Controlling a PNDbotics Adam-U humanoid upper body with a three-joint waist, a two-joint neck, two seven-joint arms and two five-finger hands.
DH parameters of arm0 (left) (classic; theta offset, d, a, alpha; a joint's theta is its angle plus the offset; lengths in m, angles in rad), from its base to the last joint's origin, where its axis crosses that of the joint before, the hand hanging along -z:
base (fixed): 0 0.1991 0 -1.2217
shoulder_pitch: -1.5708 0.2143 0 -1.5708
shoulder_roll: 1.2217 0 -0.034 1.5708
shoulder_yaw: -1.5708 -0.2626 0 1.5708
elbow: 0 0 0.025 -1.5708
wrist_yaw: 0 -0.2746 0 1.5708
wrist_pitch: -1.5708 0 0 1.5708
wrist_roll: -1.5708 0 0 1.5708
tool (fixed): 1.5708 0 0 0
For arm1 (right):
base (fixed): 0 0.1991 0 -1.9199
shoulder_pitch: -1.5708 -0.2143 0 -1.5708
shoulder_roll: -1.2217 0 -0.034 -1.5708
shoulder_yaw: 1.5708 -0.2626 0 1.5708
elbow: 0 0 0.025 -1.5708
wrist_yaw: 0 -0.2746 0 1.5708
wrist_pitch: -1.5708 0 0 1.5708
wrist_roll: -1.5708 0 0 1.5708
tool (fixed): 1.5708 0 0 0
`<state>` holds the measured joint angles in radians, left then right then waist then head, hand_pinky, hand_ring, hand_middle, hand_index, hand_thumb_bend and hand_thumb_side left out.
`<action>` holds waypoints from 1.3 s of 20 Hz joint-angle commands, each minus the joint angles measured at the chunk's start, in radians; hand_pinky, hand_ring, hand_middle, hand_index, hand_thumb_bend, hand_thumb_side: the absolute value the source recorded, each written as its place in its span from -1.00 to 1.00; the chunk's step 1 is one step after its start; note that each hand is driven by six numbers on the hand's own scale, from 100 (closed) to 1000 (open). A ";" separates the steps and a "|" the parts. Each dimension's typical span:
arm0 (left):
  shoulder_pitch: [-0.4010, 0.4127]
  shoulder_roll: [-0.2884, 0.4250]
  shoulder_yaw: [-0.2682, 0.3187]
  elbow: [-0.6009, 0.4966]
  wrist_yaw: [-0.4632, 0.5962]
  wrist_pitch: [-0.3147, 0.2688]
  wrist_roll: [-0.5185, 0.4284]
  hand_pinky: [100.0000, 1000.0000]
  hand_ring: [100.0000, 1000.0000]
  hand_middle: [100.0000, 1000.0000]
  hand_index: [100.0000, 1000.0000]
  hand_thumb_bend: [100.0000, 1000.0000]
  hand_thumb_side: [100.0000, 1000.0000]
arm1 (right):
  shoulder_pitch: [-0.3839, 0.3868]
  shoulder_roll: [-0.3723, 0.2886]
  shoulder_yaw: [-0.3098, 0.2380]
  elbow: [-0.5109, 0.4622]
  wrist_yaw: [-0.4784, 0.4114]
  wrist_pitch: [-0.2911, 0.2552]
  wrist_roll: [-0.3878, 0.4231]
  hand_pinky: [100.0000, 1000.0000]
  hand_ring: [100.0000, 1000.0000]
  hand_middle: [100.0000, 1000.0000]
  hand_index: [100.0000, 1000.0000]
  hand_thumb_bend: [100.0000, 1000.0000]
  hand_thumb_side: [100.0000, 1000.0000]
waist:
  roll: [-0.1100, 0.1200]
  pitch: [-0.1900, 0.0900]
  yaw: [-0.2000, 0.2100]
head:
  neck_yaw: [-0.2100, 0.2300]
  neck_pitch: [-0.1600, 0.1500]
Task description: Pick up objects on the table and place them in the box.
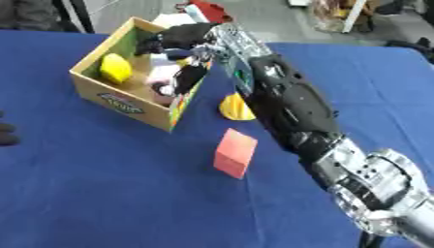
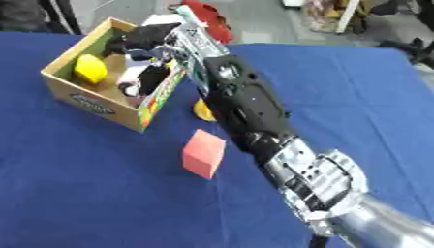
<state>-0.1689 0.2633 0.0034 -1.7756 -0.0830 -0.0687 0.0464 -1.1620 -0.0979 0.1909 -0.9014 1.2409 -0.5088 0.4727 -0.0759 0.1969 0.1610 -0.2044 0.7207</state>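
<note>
My right hand (image 1: 182, 43) hangs over the open wooden box (image 1: 118, 99), apparently to drop something; I cannot tell whether its fingers hold anything. A red block (image 1: 234, 152) waits outside the box.

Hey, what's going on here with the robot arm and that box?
The robot's right hand is reaching over the open wooden box on the blue table; whether its fingers hold anything is hard to tell. A yellow object already lies inside the box. Still out on the table are a pink block in front of the box and a yellow piece beside it, partly behind the arm. A bit of the left hand shows at the left edge.
</note>
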 commanded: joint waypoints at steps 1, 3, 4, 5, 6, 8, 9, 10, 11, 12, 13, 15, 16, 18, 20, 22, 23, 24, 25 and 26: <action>-0.005 0.007 0.001 -0.011 0.002 -0.001 -0.001 0.30 0.02 0.04 0.49 -1.00 0.36 | -0.020 -0.025 -0.014 -0.021 0.038 0.004 -0.043 0.82 1.00 1.00 1.00 -0.88 0.04 | 0.001 -0.032 -0.003 | -0.002 0.002; -0.001 0.007 0.004 -0.010 0.001 -0.001 0.001 0.30 0.02 0.04 0.49 -1.00 0.36 | -0.018 -0.042 -0.016 -0.028 0.023 -0.006 -0.059 0.81 1.00 1.00 1.00 -0.99 -0.05 | 0.002 -0.036 -0.009 | 0.001 0.005; 0.002 0.007 0.006 -0.010 0.001 -0.001 0.003 0.30 0.02 0.04 0.49 -1.00 0.36 | -0.013 -0.056 -0.016 -0.036 -0.003 -0.014 -0.063 0.79 0.99 1.00 1.00 -1.00 -0.06 | 0.002 -0.038 -0.014 | 0.003 0.008; 0.004 0.008 0.008 -0.010 0.001 -0.001 0.005 0.30 0.02 0.04 0.49 -1.00 0.36 | -0.006 -0.074 -0.013 -0.049 -0.035 -0.020 -0.063 0.78 0.97 1.00 1.00 -1.00 -0.08 | 0.002 -0.039 -0.021 | 0.007 0.009; 0.007 0.008 0.010 -0.009 0.000 0.000 0.008 0.30 0.02 0.04 0.49 -1.00 0.36 | 0.004 -0.096 -0.007 -0.066 -0.077 -0.026 -0.057 0.76 0.94 1.00 1.00 -1.00 -0.07 | 0.001 -0.041 -0.028 | 0.013 0.012; 0.011 0.009 0.013 -0.009 -0.002 0.000 0.011 0.30 0.02 0.04 0.49 -1.00 0.36 | 0.028 -0.142 0.009 -0.107 -0.167 -0.030 -0.035 0.74 0.92 1.00 1.00 -1.00 -0.06 | 0.000 -0.043 -0.044 | 0.021 0.016; 0.013 0.009 0.014 -0.010 -0.002 0.000 0.013 0.30 0.02 0.04 0.49 -1.00 0.37 | 0.040 -0.165 0.018 -0.128 -0.204 -0.029 -0.019 0.74 0.91 1.00 1.00 -1.00 -0.04 | -0.001 -0.043 -0.051 | 0.025 0.017; 0.014 0.010 0.016 -0.009 -0.003 0.000 0.014 0.30 0.02 0.04 0.49 -1.00 0.37 | 0.056 -0.190 0.029 -0.148 -0.238 -0.029 0.001 0.74 0.90 0.98 1.00 -1.00 0.03 | -0.003 -0.044 -0.058 | 0.030 0.018; 0.015 0.010 0.016 -0.010 -0.001 -0.001 0.015 0.30 0.02 0.04 0.49 -1.00 0.37 | 0.072 -0.214 0.038 -0.164 -0.270 -0.026 0.027 0.74 0.90 0.97 1.00 -1.00 0.07 | -0.004 -0.045 -0.064 | 0.033 0.019; 0.016 0.010 0.017 -0.010 -0.001 -0.001 0.016 0.30 0.02 0.04 0.49 -1.00 0.37 | 0.089 -0.236 0.046 -0.174 -0.298 -0.024 0.055 0.73 0.89 0.96 1.00 -1.00 0.12 | -0.005 -0.045 -0.070 | 0.036 0.019; 0.016 0.011 0.017 -0.010 -0.003 -0.001 0.016 0.30 0.03 0.04 0.49 -1.00 0.37 | 0.103 -0.252 0.052 -0.180 -0.323 -0.020 0.081 0.73 0.89 0.94 1.00 -1.00 0.18 | -0.006 -0.045 -0.074 | 0.039 0.019; 0.016 0.011 0.017 -0.010 -0.005 0.000 0.016 0.30 0.04 0.04 0.49 -1.00 0.37 | 0.129 -0.274 0.059 -0.174 -0.354 -0.013 0.129 0.73 0.88 0.92 1.00 -1.00 0.22 | -0.006 -0.045 -0.080 | 0.043 0.017; 0.015 0.011 0.017 -0.010 -0.005 0.000 0.016 0.30 0.04 0.04 0.49 -1.00 0.37 | 0.139 -0.279 0.060 -0.164 -0.358 -0.010 0.146 0.73 0.88 0.92 1.00 -1.00 0.23 | -0.005 -0.045 -0.081 | 0.043 0.016; 0.013 0.010 0.017 -0.011 -0.005 -0.001 0.016 0.30 0.04 0.04 0.49 -1.00 0.36 | 0.156 -0.280 0.061 -0.135 -0.356 -0.009 0.166 0.73 0.88 0.91 1.00 -1.00 0.28 | -0.004 -0.043 -0.080 | 0.045 0.012; 0.011 0.011 0.018 -0.012 -0.005 -0.001 0.017 0.30 0.04 0.04 0.49 -1.00 0.36 | 0.166 -0.276 0.066 -0.106 -0.337 -0.015 0.181 0.73 0.89 0.91 1.00 -1.00 0.26 | -0.002 -0.041 -0.078 | 0.047 0.009; 0.010 0.011 0.018 -0.012 -0.005 0.000 0.018 0.30 0.04 0.04 0.49 -1.00 0.36 | 0.174 -0.269 0.071 -0.080 -0.310 -0.027 0.193 0.74 0.90 0.91 1.00 -1.00 0.34 | -0.001 -0.040 -0.075 | 0.048 0.007; 0.010 0.011 0.018 -0.013 -0.005 0.000 0.018 0.30 0.04 0.04 0.49 -1.00 0.36 | 0.177 -0.266 0.072 -0.071 -0.298 -0.033 0.196 0.74 0.90 0.91 1.00 -1.00 0.34 | 0.000 -0.039 -0.075 | 0.048 0.007; 0.009 0.011 0.018 -0.013 -0.005 0.000 0.018 0.30 0.04 0.04 0.49 -1.00 0.36 | 0.181 -0.263 0.074 -0.061 -0.282 -0.039 0.200 0.74 0.90 0.90 1.00 -1.00 0.36 | 0.000 -0.038 -0.074 | 0.050 0.006; 0.008 0.011 0.018 -0.013 -0.005 0.000 0.018 0.30 0.04 0.04 0.49 -1.00 0.36 | 0.185 -0.260 0.075 -0.053 -0.268 -0.042 0.202 0.74 0.90 0.89 1.00 -1.00 0.38 | 0.000 -0.038 -0.074 | 0.051 0.006; 0.008 0.011 0.018 -0.013 -0.005 0.000 0.018 0.30 0.04 0.04 0.49 -1.00 0.36 | 0.189 -0.258 0.074 -0.044 -0.256 -0.046 0.203 0.74 0.90 0.88 1.00 -1.00 0.38 | 0.000 -0.037 -0.073 | 0.052 0.006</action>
<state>-0.1491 0.2633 0.0134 -1.7753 -0.0875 -0.0673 0.0605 -0.9572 -0.3458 0.2667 -0.9481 0.9664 -0.5208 0.6439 -0.0759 0.1839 0.0873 -0.1556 0.7368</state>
